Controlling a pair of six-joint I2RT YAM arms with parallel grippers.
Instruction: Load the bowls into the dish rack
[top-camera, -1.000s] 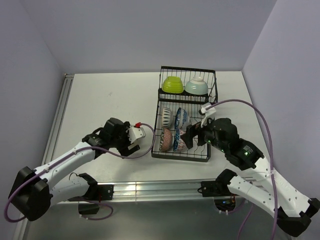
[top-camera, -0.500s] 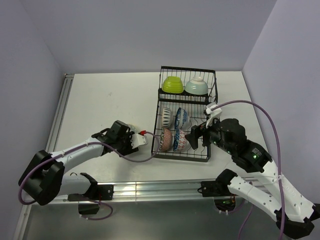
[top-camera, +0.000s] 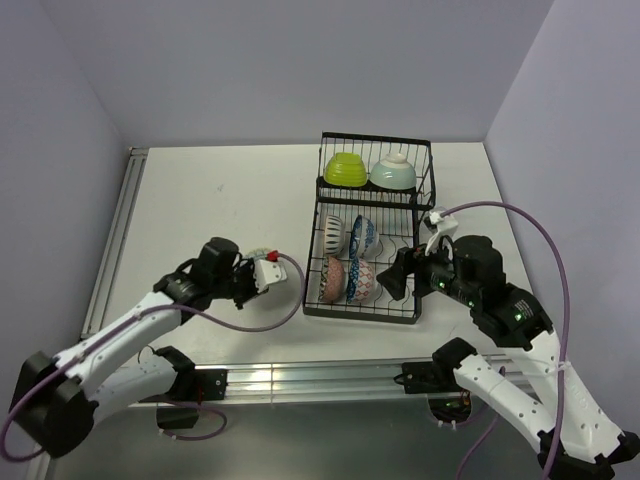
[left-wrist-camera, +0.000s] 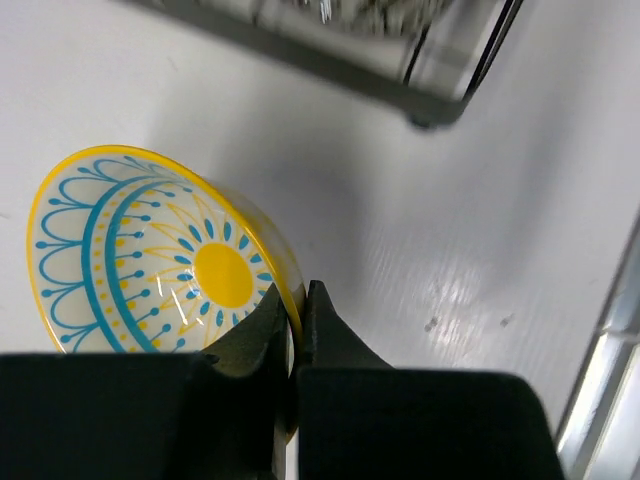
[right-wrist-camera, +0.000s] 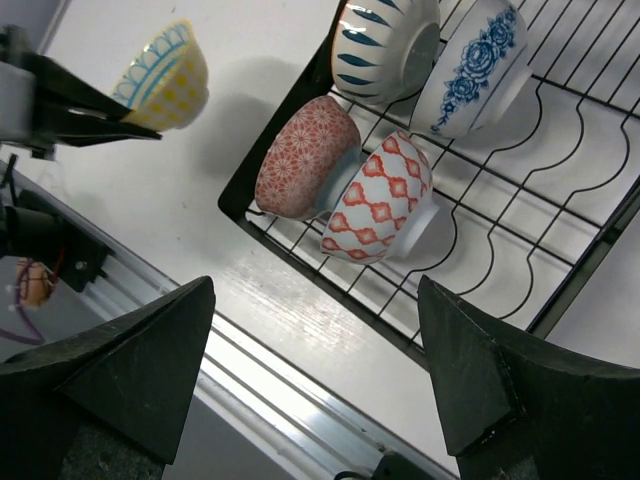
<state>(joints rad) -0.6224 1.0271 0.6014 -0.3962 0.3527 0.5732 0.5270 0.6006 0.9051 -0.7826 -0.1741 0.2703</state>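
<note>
Grip is on the thin wall: the left gripper (left-wrist-camera: 296, 300) is clamped on the near rim of the yellow-and-blue bowl (left-wrist-camera: 150, 255), one finger inside and one outside, which tips the bowl on edge, the way the slots take it. It sits at centre left of the overhead view, seemingly raised off the white table (top-camera: 200, 200) and apart from the dish rack (top-camera: 360, 315). Six bowls are already loaded: a lime green bowl (top-camera: 346, 169) and a mint bowl (top-camera: 393, 173) upturned in the raised basket, and four patterned ones on edge in the slots. The right gripper (right-wrist-camera: 320, 370) hovers by the rack's lower right, jaws wide apart and empty, probably waiting to take the bowl
</note>
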